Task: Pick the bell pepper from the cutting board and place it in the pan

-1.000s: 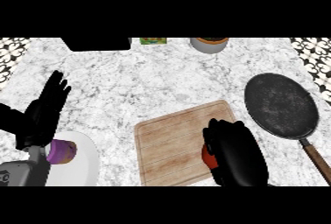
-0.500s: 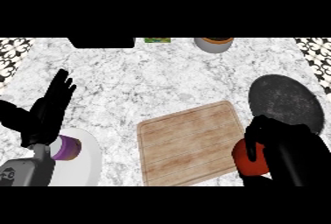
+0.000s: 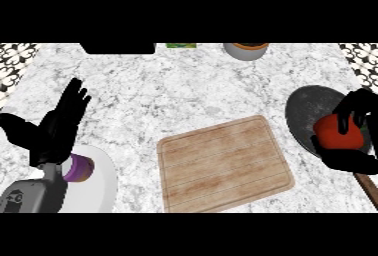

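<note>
Leftmost, the left hand [image 3: 59,125] rests open near the edge of the marbled desk [image 3: 184,90], its fingers straight and pointing up. Just below it, a white plate [image 3: 100,185] carries a small purple object [image 3: 77,168]. Further right, the wooden cutting board [image 3: 224,162] lies flat on the desk with nothing on it. Along the far edge stand a dark block [image 3: 118,48], a small green item [image 3: 181,45] and a grey pot [image 3: 246,50]. At the right side, the right hand [image 3: 353,134] has its fingers curled around the red bell pepper [image 3: 336,136], holding it over the dark pan [image 3: 306,112], whose brown handle [image 3: 367,185] runs toward the lower right corner
</note>
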Available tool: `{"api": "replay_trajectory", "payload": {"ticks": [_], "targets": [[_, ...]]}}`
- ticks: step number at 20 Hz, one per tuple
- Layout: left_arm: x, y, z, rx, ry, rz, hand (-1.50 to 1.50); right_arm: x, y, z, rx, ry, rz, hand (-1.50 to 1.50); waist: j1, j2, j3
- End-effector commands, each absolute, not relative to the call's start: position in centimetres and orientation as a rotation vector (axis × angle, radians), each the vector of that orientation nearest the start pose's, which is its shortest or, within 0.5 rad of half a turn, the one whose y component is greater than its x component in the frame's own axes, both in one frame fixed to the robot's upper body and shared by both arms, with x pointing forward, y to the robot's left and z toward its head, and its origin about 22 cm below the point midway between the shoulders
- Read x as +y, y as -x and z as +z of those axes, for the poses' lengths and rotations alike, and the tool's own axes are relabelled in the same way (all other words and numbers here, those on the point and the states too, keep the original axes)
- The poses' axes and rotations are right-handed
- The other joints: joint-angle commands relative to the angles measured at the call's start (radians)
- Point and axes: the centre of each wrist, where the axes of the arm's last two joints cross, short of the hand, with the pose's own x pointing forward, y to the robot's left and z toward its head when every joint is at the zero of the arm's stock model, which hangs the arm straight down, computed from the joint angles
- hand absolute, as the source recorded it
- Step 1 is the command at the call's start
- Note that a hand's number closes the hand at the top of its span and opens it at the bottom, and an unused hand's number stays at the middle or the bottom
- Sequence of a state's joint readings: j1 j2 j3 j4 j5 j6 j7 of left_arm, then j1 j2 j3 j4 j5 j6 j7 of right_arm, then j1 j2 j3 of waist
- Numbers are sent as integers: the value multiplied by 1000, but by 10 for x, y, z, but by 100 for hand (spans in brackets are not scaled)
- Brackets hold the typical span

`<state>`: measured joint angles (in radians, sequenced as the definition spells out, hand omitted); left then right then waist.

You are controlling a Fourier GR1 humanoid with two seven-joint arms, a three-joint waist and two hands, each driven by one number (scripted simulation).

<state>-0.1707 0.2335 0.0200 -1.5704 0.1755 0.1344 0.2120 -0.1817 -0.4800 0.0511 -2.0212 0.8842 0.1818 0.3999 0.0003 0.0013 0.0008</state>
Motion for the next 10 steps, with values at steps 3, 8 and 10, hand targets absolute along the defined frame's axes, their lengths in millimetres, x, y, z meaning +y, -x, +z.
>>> {"api": "replay_trajectory", "payload": {"ticks": [3, 8, 10], "targets": [[300, -283, 86, -1529, -100, 48, 0, -333, -278, 158, -1500, 1242, 781, 150, 11, 2, 1], [263, -274, 60, -1537, -77, 40, 0, -393, -296, 128, -1514, 1194, 793, 150, 15, 2, 1], [263, -272, 40, -1515, -74, 24, 0, -388, -320, 117, -1537, 1154, 806, 150, 21, 5, 0]]}}
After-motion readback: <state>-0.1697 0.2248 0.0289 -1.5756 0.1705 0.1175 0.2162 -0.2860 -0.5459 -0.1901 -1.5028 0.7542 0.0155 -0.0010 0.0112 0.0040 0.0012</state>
